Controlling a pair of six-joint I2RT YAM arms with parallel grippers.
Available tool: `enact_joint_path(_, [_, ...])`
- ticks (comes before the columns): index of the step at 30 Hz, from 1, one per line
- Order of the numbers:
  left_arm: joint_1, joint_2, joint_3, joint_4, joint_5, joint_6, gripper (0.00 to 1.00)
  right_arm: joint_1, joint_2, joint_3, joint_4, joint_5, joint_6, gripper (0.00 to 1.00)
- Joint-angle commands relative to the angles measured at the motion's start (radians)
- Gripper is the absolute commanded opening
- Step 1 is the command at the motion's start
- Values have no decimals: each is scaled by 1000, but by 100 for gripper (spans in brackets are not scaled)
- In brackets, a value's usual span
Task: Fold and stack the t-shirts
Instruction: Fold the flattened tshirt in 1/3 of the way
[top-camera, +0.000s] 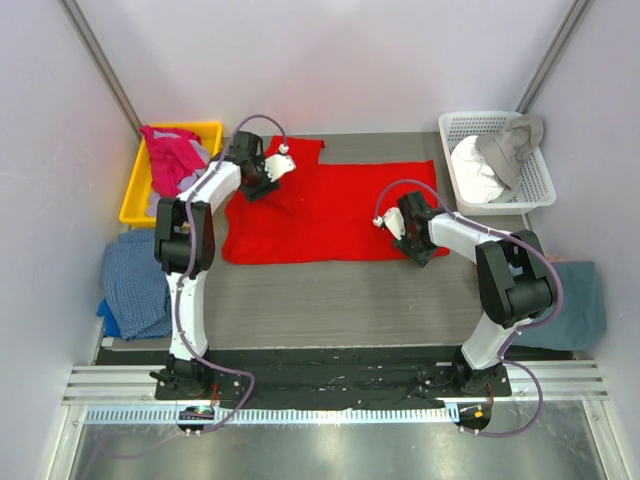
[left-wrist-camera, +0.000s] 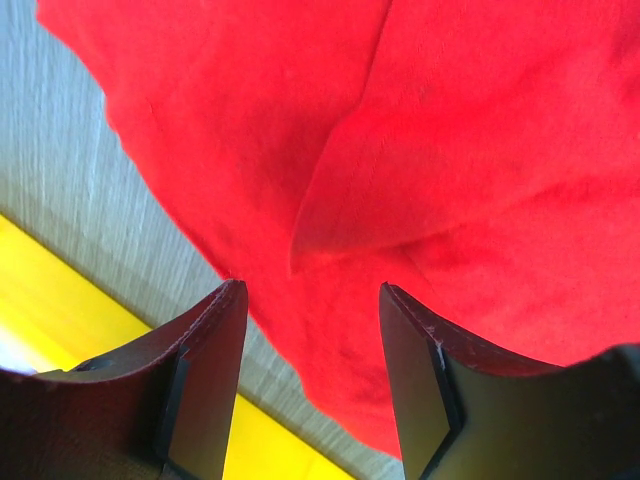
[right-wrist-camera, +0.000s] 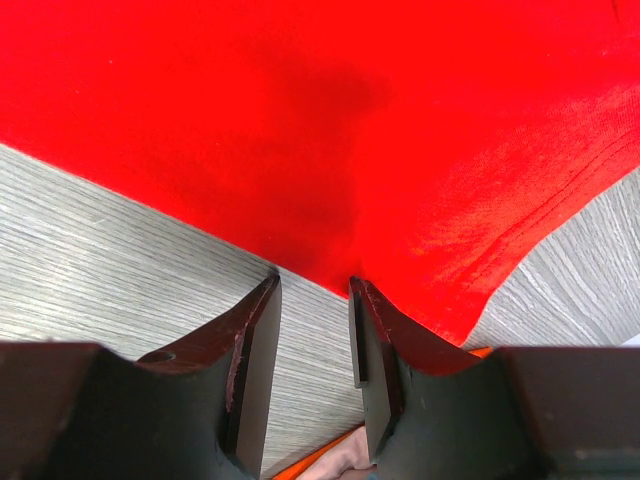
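A bright red t-shirt (top-camera: 330, 210) lies spread on the grey table, with a folded flap near its left side (left-wrist-camera: 420, 130). My left gripper (top-camera: 255, 188) hovers over the shirt's upper left edge next to the yellow bin; its jaws (left-wrist-camera: 312, 290) stand part open and empty. My right gripper (top-camera: 422, 252) is low at the shirt's near edge by its right corner (right-wrist-camera: 450, 290). Its jaws (right-wrist-camera: 315, 283) are a little apart, tips at the hem, with nothing between them. A magenta-pink t-shirt (top-camera: 172, 155) lies heaped in the bin.
The yellow bin (top-camera: 135, 195) stands at the back left and shows in the left wrist view (left-wrist-camera: 50, 290). A white basket (top-camera: 530, 190) with white and grey cloth is at the back right. Blue cloth (top-camera: 135, 280) lies left, teal cloth (top-camera: 580, 300) right.
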Motion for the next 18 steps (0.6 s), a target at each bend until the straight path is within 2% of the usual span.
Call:
enact_joint_path(1, [4,21,70,-19,56,-1,59,3,-24,-19,20,-3,19,42])
enact_joint_path(5, [6,48,94,-29,62,2,57,3,-25,-21,20,0,20,42])
enact_joint_path(18, [9,114,176,-57,74,-11,28,1,-35,-27,12,11,23,42])
